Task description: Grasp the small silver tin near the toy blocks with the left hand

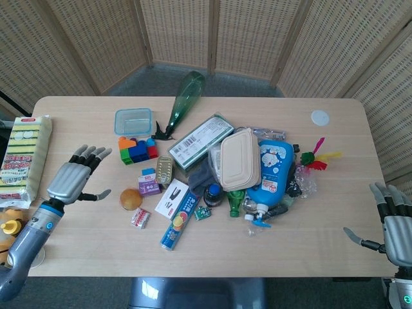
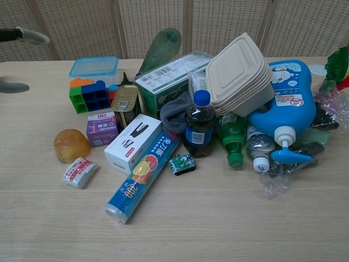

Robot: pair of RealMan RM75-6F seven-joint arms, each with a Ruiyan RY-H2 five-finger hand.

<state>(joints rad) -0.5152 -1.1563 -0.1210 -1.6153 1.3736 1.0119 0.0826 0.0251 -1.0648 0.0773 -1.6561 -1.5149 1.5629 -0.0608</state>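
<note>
The small silver tin (image 1: 165, 171) (image 2: 125, 102) with a pull-tab lid leans on its side just below the coloured toy blocks (image 1: 136, 150) (image 2: 91, 94), between a purple box and a green carton. My left hand (image 1: 75, 179) hovers over the table's left part, fingers spread, holding nothing, well left of the tin. Only its fingertips (image 2: 30, 36) reach into the chest view at the top left. My right hand (image 1: 397, 221) is open at the table's near right corner, far from the pile.
Around the tin lie a purple box (image 1: 149, 185), a white stapler box (image 1: 171, 198), an orange ball (image 1: 131, 199), a blue-lidded tub (image 1: 133, 120), a green carton (image 1: 201, 140) and a green bottle (image 1: 185, 96). A sponge pack (image 1: 24, 154) lies at the left edge.
</note>
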